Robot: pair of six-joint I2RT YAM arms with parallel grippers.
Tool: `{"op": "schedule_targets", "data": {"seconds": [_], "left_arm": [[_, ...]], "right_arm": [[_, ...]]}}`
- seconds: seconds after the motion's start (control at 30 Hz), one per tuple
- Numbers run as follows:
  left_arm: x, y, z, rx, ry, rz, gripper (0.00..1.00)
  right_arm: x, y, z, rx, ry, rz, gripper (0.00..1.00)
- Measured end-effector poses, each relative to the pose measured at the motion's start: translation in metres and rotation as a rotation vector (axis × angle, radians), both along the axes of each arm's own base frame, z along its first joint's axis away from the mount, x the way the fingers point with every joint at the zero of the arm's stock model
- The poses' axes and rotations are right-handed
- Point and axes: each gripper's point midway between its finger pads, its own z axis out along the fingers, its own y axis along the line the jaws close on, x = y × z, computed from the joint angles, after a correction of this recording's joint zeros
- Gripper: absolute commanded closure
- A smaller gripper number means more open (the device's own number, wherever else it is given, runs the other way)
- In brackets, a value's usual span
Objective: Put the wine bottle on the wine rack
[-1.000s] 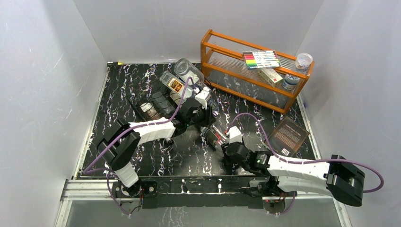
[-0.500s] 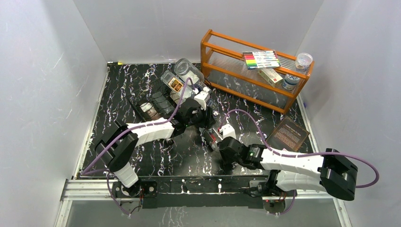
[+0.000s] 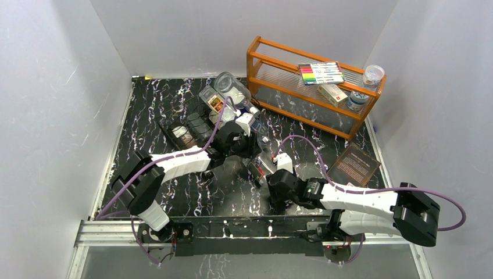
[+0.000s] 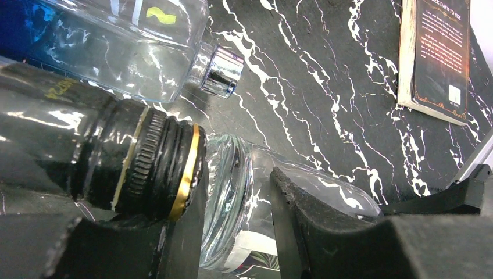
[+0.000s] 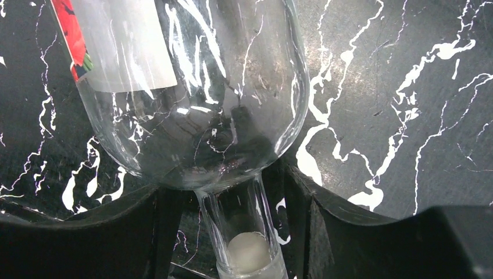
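The pickup is judged to be not yet made. The wine bottle [image 5: 221,104] lies on its side on the table, just right of the wine rack [image 3: 170,129] and in none of its cradles. Its neck is straddled by the right gripper [image 5: 235,192], reached in low from the near side; the fingers do not yet pinch it. The left gripper [image 4: 238,180], stretched low beside the rack, seems nearly closed on nothing. A firm pinch, then a lift toward the rack, would be called for.

Pale walls [image 3: 58,87], black marbled tabletop [image 3: 157,99]
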Motion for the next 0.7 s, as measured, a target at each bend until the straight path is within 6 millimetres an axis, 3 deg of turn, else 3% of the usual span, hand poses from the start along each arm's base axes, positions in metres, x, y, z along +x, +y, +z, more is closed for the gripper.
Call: {"op": "schedule_targets", "data": {"seconds": [0.27,0.43,0.57,0.7], "left_arm": [[0.002,0.001,0.002,0.000,-0.018,-0.005,0.64],[0.004,0.001,0.004,0.002,-0.034,-0.010,0.65],[0.008,0.003,0.005,0.000,-0.039,-0.004,0.66],[0.010,0.004,0.006,-0.002,-0.045,0.000,0.66]], "right_arm": [[0.003,0.013,-0.011,-0.023,-0.016,0.074,0.26],[0.010,0.015,-0.015,-0.060,-0.040,0.082,0.31],[0.014,0.018,-0.015,-0.052,-0.060,0.073,0.41],[0.016,0.020,-0.014,-0.044,-0.075,0.076,0.57]]}}
